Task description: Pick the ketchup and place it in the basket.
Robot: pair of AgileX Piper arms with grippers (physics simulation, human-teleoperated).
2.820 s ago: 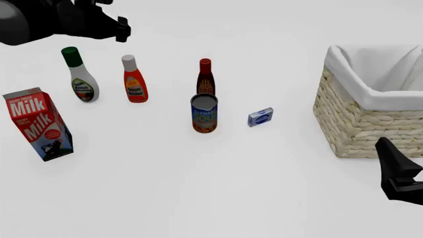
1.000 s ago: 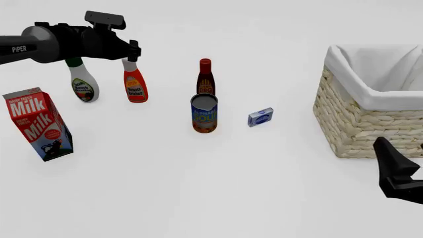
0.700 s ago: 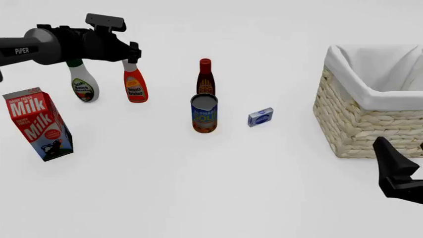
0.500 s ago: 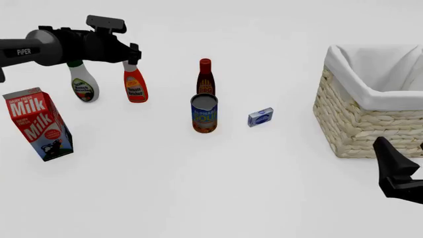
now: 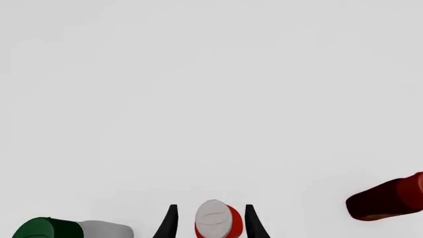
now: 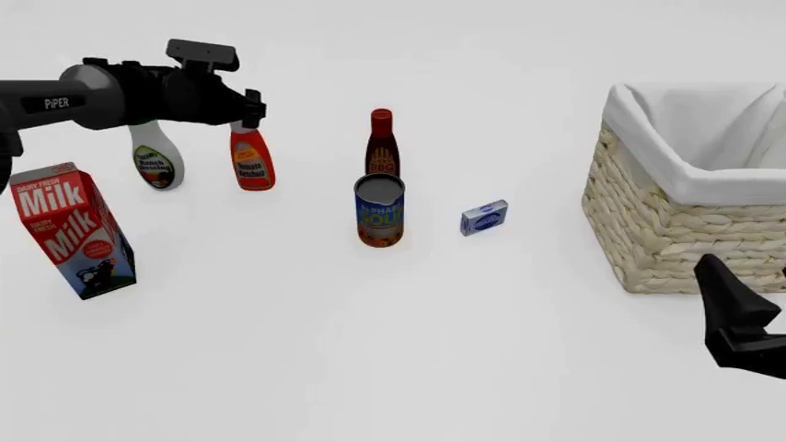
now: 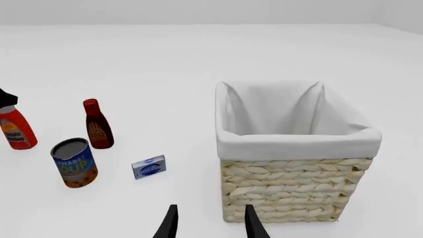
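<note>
- Ketchup: upright on surface, far left, betw. green-capped bottle & dark sauce bottle.
- Prob. light, smooth plastic, squeezable; narrow neck under cap looks best hold.
- Left end effector: open, fingers astride cap, no grip yet.
- Right end effector: open, empty, near basket.

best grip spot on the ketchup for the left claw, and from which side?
Grip the ketchup at its narrow neck just under the pale cap, coming down from above. The bottle stands upright and tapers there, so the open fingers of the left claw already flank it. The green-capped bottle stands close on its left, so a side approach looks tighter.
</note>
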